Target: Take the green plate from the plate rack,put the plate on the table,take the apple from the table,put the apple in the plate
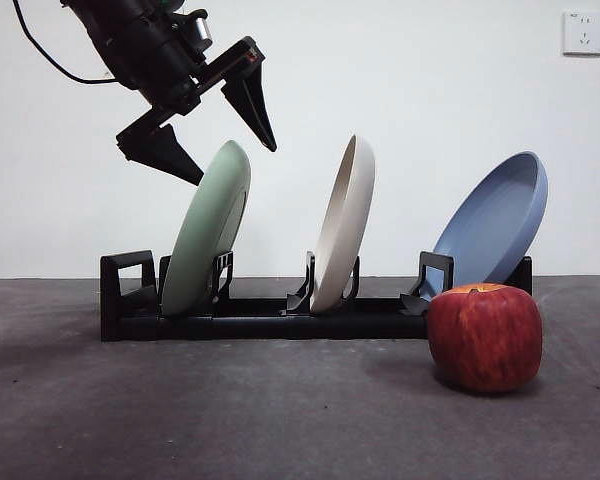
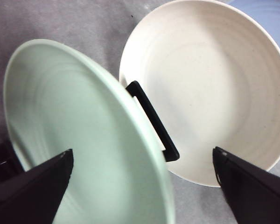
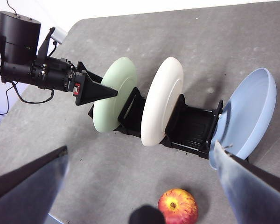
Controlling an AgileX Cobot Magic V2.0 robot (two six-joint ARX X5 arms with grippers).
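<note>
Left wrist view: the left gripper point(image 2: 142, 161) is seen with its two black jaws spread wide, one on each side of the upper rim of the green plate point(image 2: 84, 140); nothing is clasped between them, and whether either jaw touches the plate cannot be told. Beyond the rim a black prong of the plate rack point(image 2: 154, 122) is seen, and behind it the cream-white plate point(image 2: 210, 88), with a sliver of the blue plate point(image 2: 266, 18) at the corner.

From the front view, the same gripper point(image 1: 225, 150) is shown coming down from the upper left, tilted, its jaw tips held apart just above and to either side of the top edge of the green plate point(image 1: 208, 235). The plate stands on edge in the first slot of the rack point(image 1: 260, 318), leaning slightly. The cream-white plate point(image 1: 345, 225) is held upright in the middle slot, and the blue plate point(image 1: 495, 225) is propped at a slant at the far end. The apple point(image 1: 484, 336) rests on the table point(image 1: 230, 420) just in front of the rack's blue-plate end.

In the right wrist view, the right gripper point(image 3: 140, 175) is held high above the table with its jaws wide apart and empty, the apple point(image 3: 178, 206) lying below between them.
</note>
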